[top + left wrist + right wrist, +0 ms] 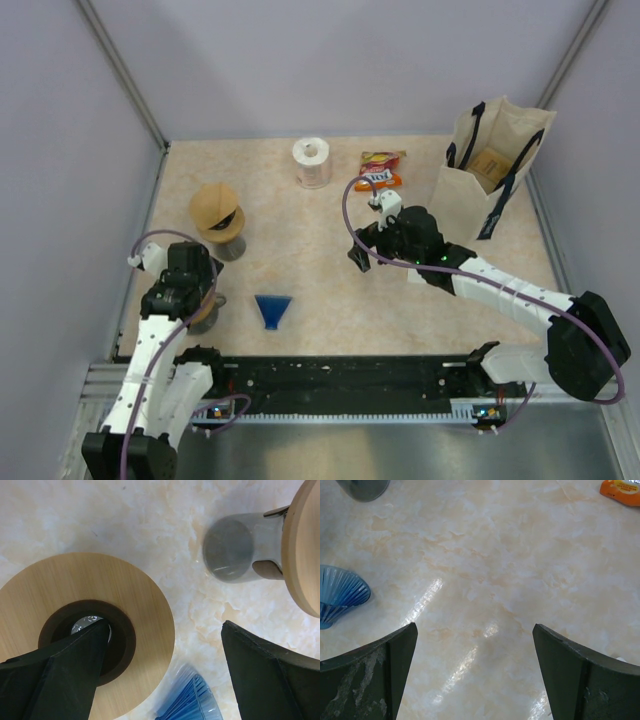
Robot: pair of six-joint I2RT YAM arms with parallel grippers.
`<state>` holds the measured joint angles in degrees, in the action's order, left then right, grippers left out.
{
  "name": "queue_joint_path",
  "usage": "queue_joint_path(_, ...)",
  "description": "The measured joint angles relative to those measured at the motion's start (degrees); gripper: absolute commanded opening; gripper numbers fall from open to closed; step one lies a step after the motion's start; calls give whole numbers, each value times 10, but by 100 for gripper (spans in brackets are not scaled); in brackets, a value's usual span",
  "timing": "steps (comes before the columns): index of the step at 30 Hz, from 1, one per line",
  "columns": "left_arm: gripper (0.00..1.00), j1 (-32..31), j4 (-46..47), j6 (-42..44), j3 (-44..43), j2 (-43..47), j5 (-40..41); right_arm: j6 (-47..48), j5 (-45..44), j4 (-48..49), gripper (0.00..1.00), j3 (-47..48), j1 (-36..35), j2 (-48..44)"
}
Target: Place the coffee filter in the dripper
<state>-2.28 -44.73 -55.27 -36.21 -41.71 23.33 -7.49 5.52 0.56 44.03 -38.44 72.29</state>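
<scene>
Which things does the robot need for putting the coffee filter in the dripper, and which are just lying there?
For the job:
- blue ribbed cone, probably the filter
- wooden-ringed dripper under the open left gripper
- second wooden-ringed dripper, maybe a spare

Just lying about:
- paper roll
- orange snack packet
- canvas bag

Left arm (148, 365) climbs the left edge of the overhead view, and the left gripper (192, 283) points down at centre-left, jaws spread wide with nothing held between them. Over on the right, the right arm (505, 292) stretches from the lower right corner toward the middle. Its right gripper (362, 252) is tipped down and leftward, jaws gaping just as wide, nothing gripped there either.
</scene>
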Motion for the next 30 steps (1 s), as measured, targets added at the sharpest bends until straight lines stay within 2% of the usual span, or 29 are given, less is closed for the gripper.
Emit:
queue_joint_path(7,99,0,57,9,12,-2,-14,0,-3,-2,99,0,0,0)
queue_joint_path(13,99,0,64,22,9,-10,-13,0,-5,-2,99,0,0,0)
queue_joint_path(22,99,0,-51,44,-86,-21,-21,3,-12,-2,99,0,0,0)
queue_joint_path(25,99,0,-78,56,-114,-5,-51,3,-13,-2,99,0,0,0)
queue_joint_path(30,97,0,-75,89,-132,20,-145,3,-23,-2,99,0,0,0)
